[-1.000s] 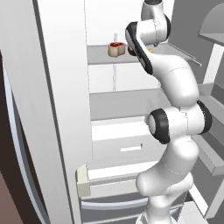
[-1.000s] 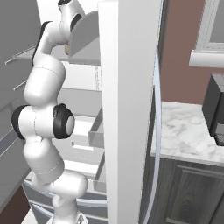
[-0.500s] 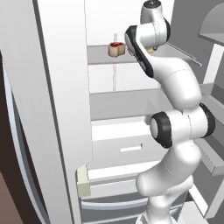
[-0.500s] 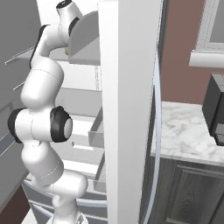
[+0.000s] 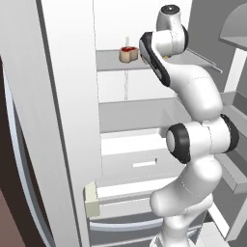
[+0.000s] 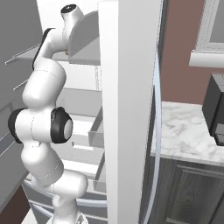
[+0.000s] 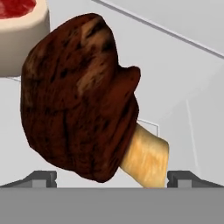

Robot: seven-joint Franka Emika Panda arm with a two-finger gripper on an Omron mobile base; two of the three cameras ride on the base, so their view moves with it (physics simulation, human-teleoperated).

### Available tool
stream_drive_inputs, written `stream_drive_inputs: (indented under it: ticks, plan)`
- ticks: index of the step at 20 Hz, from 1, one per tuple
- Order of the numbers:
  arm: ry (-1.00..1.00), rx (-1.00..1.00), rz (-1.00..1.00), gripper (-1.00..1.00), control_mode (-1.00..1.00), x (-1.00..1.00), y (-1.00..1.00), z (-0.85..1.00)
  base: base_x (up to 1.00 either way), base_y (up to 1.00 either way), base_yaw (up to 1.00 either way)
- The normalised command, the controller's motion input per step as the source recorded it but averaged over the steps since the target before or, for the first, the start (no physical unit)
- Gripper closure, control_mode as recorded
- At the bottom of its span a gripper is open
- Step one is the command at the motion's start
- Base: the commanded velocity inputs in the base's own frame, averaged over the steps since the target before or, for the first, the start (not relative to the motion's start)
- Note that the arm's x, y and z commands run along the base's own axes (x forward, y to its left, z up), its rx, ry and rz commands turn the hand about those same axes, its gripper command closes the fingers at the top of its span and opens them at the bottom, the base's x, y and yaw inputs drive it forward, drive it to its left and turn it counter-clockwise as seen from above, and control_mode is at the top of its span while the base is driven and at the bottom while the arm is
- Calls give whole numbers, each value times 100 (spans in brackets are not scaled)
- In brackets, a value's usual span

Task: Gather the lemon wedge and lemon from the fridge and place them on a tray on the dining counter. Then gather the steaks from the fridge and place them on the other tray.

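Dark brown and charred, a bone-in steak (image 7: pixel 81 100) filled most of the hand view, with a pale yellow bone end jutting from its lower right side. It lay on the white fridge shelf (image 7: pixel 183 87), directly ahead of the gripper (image 7: pixel 111 177). The two dark fingertips (image 7: pixel 41 177) stood wide apart at the bottom of that view, one on each side of the steak, with the meat's lower edge between them; whether either tip touched the meat could not be told, and nothing was clamped.

Beyond the steak, toward the upper left of the hand view, sat a second steak (image 7: pixel 19 33), raw red on top with a pale tan rim, resting on the same shelf. From the left base view that raw steak (image 5: pixel 127 53) stood on the upper fridge shelf (image 5: pixel 111 60), just left of the arm's (image 5: pixel 193 140) wrist, which reached up to that shelf level. The browned steak itself was hidden behind the hand there.

Below that shelf in the left base view came another shelf and white drawers (image 5: pixel 140 164), and the open fridge door (image 5: pixel 58 120) stood to the left. In the right base view the arm (image 6: pixel 41 127) rose past the other open door (image 6: pixel 127 109), with a marble counter (image 6: pixel 188 131) to that door's right.
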Motion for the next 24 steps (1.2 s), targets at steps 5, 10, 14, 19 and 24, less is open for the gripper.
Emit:
stream_drive_inputs:
  ticks: [5, 10, 14, 19, 24]
  plan:
    - [0, 0, 13, -100, -100, 23, -5, -8, 0, 0, 0]
    - [0, -1, 12, -100, -100, 20, 0, 0, 0, 0, 0]
    - [0, -7, 3, -100, -100, 1, 0, 5, 0, 0, 0]
    - [0, -12, 1, -100, -100, 0, 5, 16, 0, 0, 0]
    - [5, -9, 12, -100, -100, 12, 14, -2, 0, 0, 0]
